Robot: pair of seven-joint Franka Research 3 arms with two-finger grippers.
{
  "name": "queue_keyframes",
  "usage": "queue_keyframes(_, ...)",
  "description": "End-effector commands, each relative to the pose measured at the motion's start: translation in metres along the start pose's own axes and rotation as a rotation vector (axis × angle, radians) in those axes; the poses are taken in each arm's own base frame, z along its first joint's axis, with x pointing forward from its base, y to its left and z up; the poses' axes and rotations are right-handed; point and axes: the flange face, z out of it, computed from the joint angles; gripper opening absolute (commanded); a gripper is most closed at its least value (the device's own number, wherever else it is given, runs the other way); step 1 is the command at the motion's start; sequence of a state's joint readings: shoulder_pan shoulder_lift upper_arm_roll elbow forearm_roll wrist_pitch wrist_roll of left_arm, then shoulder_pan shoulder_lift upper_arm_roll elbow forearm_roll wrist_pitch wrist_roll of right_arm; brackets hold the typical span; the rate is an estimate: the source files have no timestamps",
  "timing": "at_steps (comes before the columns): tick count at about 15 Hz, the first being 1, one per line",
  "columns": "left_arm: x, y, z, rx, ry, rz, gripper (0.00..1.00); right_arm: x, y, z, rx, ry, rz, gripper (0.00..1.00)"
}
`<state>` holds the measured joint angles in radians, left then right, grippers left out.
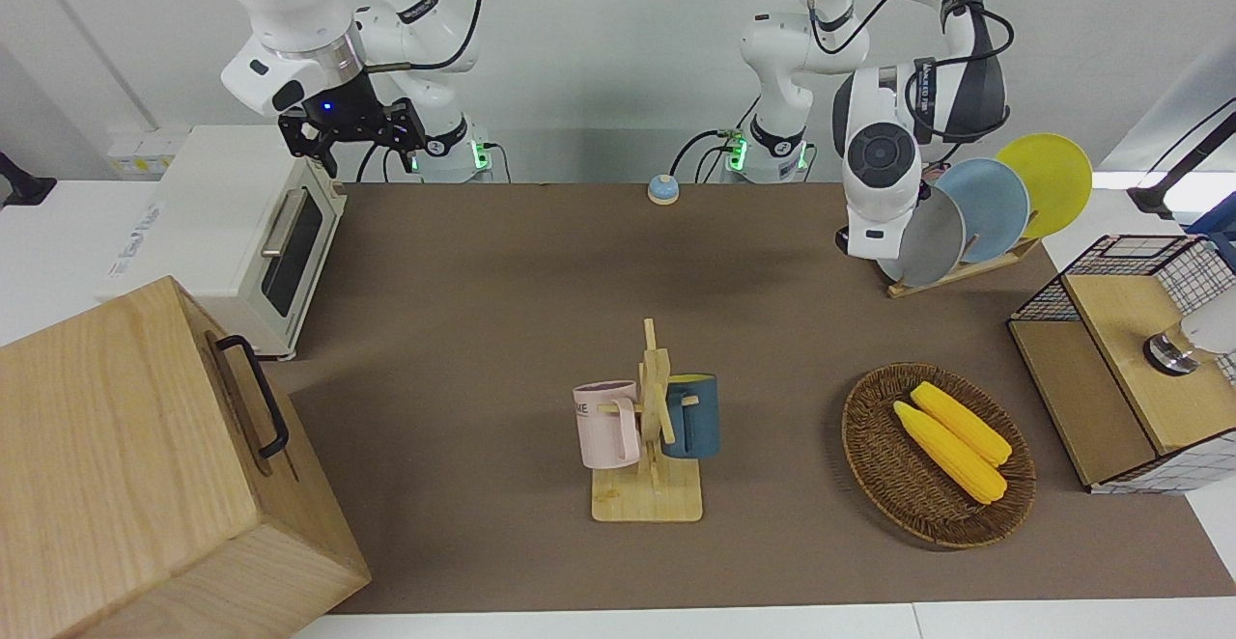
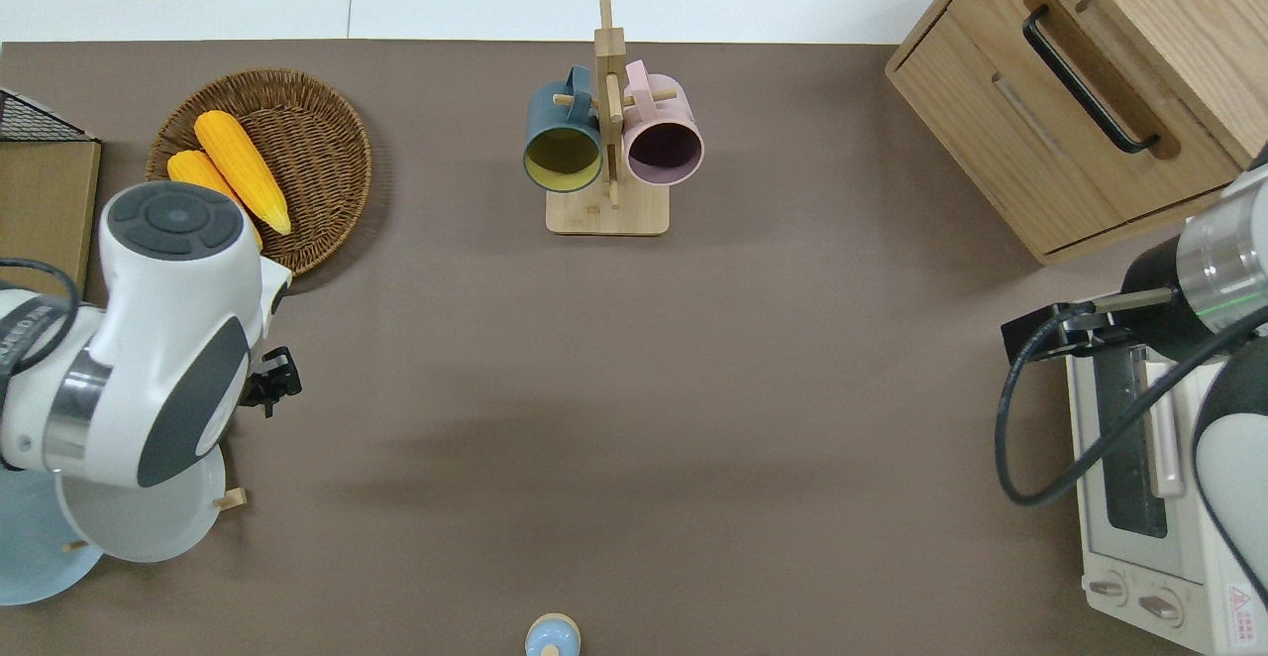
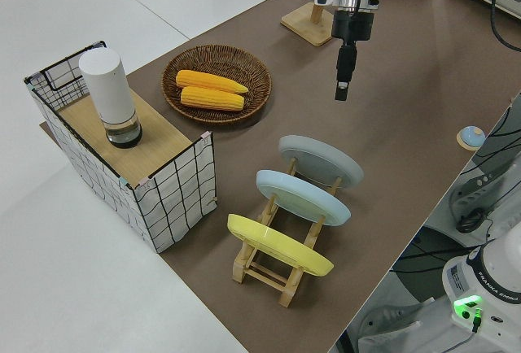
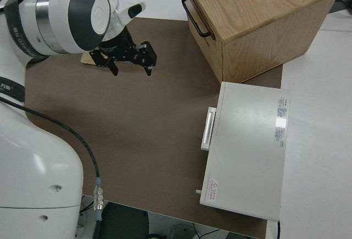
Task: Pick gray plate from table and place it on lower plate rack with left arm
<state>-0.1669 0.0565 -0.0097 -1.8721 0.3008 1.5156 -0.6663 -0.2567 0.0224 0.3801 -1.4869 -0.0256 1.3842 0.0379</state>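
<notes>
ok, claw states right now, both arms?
Left claw: holds nothing, hanging over bare table; the round pale gray plate sits in the light-wood plate rack. Open or closed: cannot be told.
Right claw: open, empty, parked.

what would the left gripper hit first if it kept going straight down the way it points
Probably bare table. The left gripper points down at a slant and holds nothing, over open mat between the gray plate on the rack and the corn basket; nothing shows beneath it, though depth is unclear.
</notes>
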Motion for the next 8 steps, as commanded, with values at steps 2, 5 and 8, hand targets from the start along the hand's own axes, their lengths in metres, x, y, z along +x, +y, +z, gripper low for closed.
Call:
queue_keyframes(2,-0.002,-0.013,-0.073,-0.229,0.031,-0.017,1.00,-0.003,0.002,-0.004,-0.008,-0.002,0.017,0.983)
queue_keyframes(5,0.001,-0.039,-0.108,-0.322,0.075,0.117,1.00,-0.003,0.002,-0.004,-0.007,-0.002,0.017,0.983)
queue_keyframes(8,0.021,-0.100,-0.107,-0.443,0.093,0.275,1.00,-0.003,0.002,-0.004,-0.007,-0.002,0.017,0.983)
